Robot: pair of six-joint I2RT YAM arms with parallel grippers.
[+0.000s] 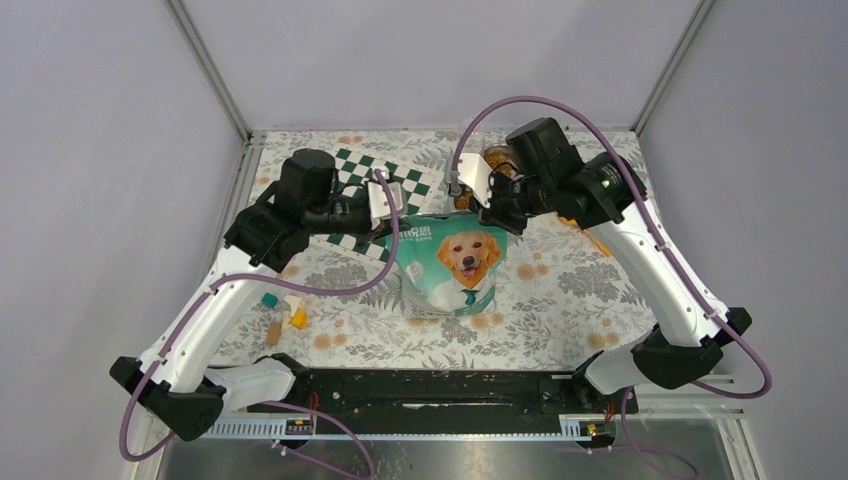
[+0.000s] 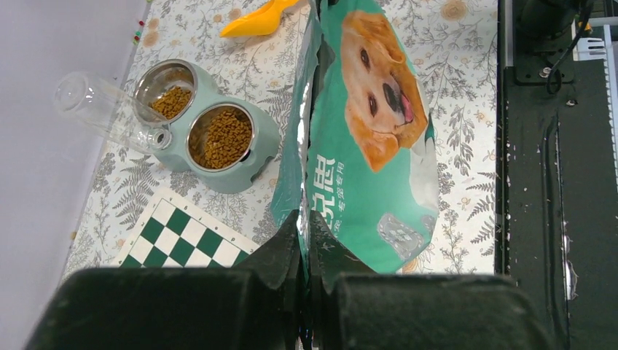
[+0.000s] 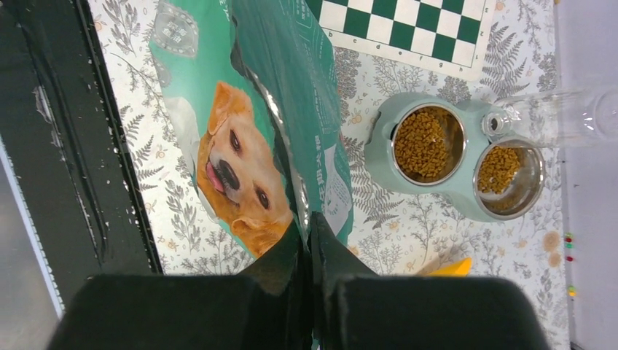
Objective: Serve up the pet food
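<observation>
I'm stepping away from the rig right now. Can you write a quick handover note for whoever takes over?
Left gripper: shut on the top edge of the bag.
Right gripper: shut on the same top edge, at the opposite side.
The bag stands upright on the table.
Pet food lies in both bowls of the feeder behind the bag, one bowl fuller.
The scoop lies on the table, apart from the bag.
Done: kibble served.
Left: probably close the bag and release it.
</observation>
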